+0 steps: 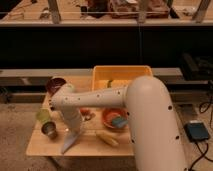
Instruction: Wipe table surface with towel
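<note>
**A:** We start at the bottom of the frame. What do we log first?

**B:** The front edge of the table (37,147). The towel (68,142) meets the top at lower left. Its narrow tip lies on the wood, and the rest slants up and right to the gripper (75,129).

**A:** Finger state?

**B:** We read them as clamped on the towel's upper end, since limp cloth cannot stand slanted unless it is held. We cannot pick out the fingers singly.

**A:** Why that hold?

**B:** We judge it leaves the tail free to drag over the wood, with the gripper clear of the surface.

**A:** Obstacles, moving up the frame?

**B:** The corn (107,138) lies right of the tip. A metal cup (49,130) stands left of the gripper, with a green cup (43,116) behind it. At centre is the orange bowl (114,119), holding a blue block (119,121).

**A:** Farther back?

**B:** A dark bowl (56,85) sits at the table's far left and the bin (122,74) at its far edge. The bench (30,75) runs behind them.

**A:** Risk?

**B:** We judge a wide sweep would knock the cups or the corn, so strokes should be short along the front.
</note>
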`<state>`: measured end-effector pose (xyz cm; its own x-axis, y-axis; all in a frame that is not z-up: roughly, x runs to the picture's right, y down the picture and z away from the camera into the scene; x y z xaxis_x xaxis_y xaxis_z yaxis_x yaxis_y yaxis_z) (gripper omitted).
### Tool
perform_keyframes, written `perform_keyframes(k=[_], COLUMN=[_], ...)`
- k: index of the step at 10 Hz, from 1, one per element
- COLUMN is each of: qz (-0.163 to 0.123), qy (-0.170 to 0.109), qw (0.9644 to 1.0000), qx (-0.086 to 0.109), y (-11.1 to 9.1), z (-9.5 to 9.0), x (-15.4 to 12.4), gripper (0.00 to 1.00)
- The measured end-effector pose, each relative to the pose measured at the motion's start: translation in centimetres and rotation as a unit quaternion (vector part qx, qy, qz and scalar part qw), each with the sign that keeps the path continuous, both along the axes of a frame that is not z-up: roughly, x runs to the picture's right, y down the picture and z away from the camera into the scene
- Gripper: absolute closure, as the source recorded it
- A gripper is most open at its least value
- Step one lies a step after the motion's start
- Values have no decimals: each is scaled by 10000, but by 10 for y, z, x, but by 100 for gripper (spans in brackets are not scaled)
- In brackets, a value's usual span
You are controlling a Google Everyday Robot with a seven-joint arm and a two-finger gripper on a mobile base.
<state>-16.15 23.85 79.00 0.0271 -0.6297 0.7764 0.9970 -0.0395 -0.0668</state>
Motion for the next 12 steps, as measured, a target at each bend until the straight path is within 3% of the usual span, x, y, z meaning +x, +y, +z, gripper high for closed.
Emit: perform_keyframes(k=[3,5,8,10,12], qz=[-193,-164,160,522,759], qy=[-113,-14,378,653,722], qw=[9997,9998,9992,9965,9944], qx=[-112,-119,-1,86,148], y=[31,36,25,6,-10], z=[-15,-16,-12,-2,10], x=[10,36,93,125,134], gripper=[100,100,100,100,100])
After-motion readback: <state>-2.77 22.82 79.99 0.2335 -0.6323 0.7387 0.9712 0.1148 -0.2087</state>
